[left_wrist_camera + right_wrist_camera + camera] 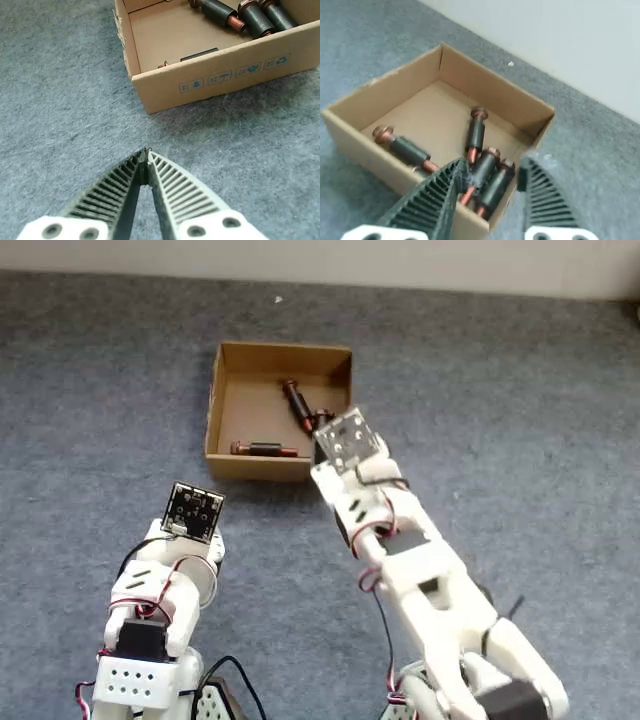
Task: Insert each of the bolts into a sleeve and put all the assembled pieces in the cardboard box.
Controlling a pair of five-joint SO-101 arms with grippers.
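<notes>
Carpet (500, 390), grey and bare, spread wide around both arms, with free room on every side of the cardboard box (226, 390). The left claw (146, 159) hung low over the carpet with its ribbed fingers pressed together at the tips and nothing between them. Ahead of it and off to one side stood the box's near wall and one corner, well apart from the tips, with a bare stretch of carpet between.

The right claw (495, 167) had its fingers spread apart and held nothing. It sat at the box's near corner on its own arm's side, and in the high view it overlapped the rim there. Whether its tips were above the rim or just inside it could not be told. Directly under the gap between its fingers lay two sleeved bolts (485, 165), side by side and touching, tucked against the near wall. A third sleeved bolt (476, 131) lay just beyond them, its head pointing away from the claw toward the far wall. A fourth sleeved bolt (405, 147) lay along the near wall, off to the side of one finger and apart from the others. Past it the box floor was bare up to the far corner. Beyond the box's far edge ran a strip of carpet, then a pale wall (570, 40).
</notes>
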